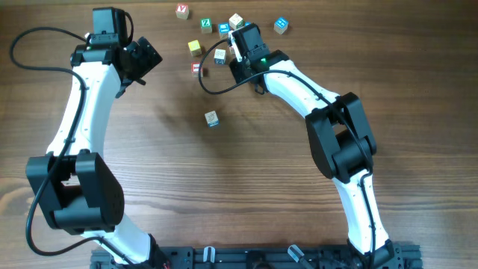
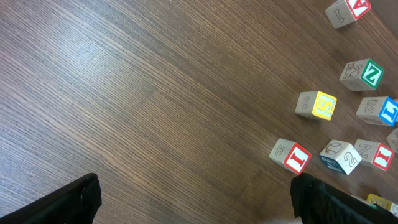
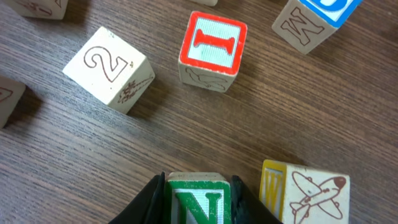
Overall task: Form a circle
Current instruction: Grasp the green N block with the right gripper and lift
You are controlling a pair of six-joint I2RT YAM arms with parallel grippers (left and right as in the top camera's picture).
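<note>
R pincer (image 3: 198, 186) clamped on green N cube (image 3: 200, 205), one finger each side, at near edge of ring (image 1: 220, 55), far centre of tabletop (image 1: 246, 172). Red I cube (image 3: 211, 45) ahead, "2" cube (image 3: 109, 68) ahead-left, airplane cube (image 3: 305, 193) just right; gaps btwn all. L pincer (image 2: 193, 196) wide apart, empty, left of cubes.

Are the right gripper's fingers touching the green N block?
Touching. The right wrist view shows the fingers of the right gripper flush against both sides of the green N block, no gap.
</note>
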